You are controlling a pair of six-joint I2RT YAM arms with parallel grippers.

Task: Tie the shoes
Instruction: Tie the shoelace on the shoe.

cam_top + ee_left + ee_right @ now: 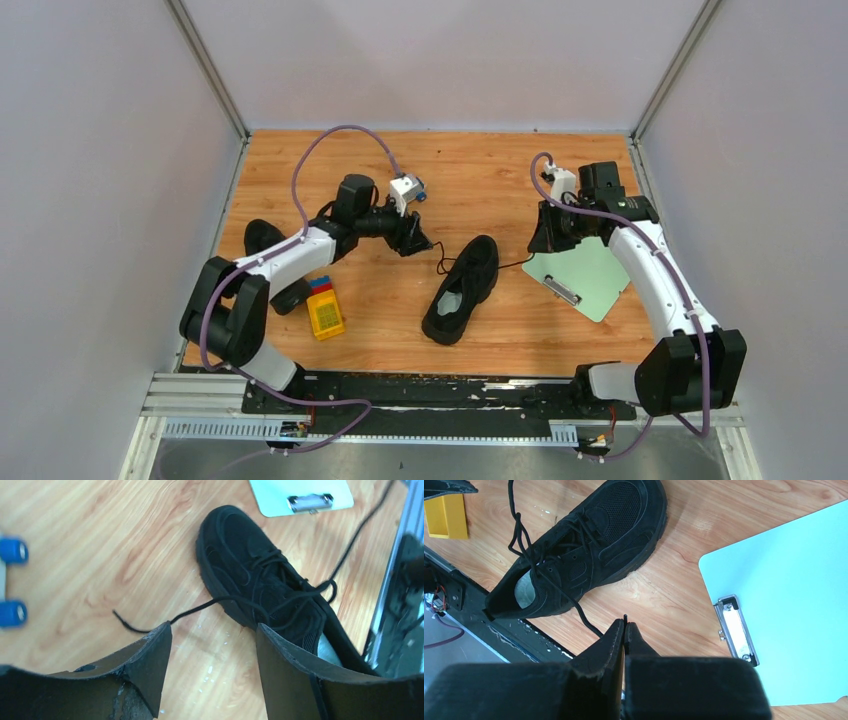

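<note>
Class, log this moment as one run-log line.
left gripper: open | right gripper: shut on thin black lace | black fabric sneaker: untied

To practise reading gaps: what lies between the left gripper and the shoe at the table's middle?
Only a loose lace from the shoe, trailing across bare wooden table to just before the open left gripper; the left wrist view shows it best.

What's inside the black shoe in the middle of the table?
A pale grey insole shows at the heel opening of the shoe. Toward the toe, the upper and laces cover the inside, so that part cannot be seen.
</note>
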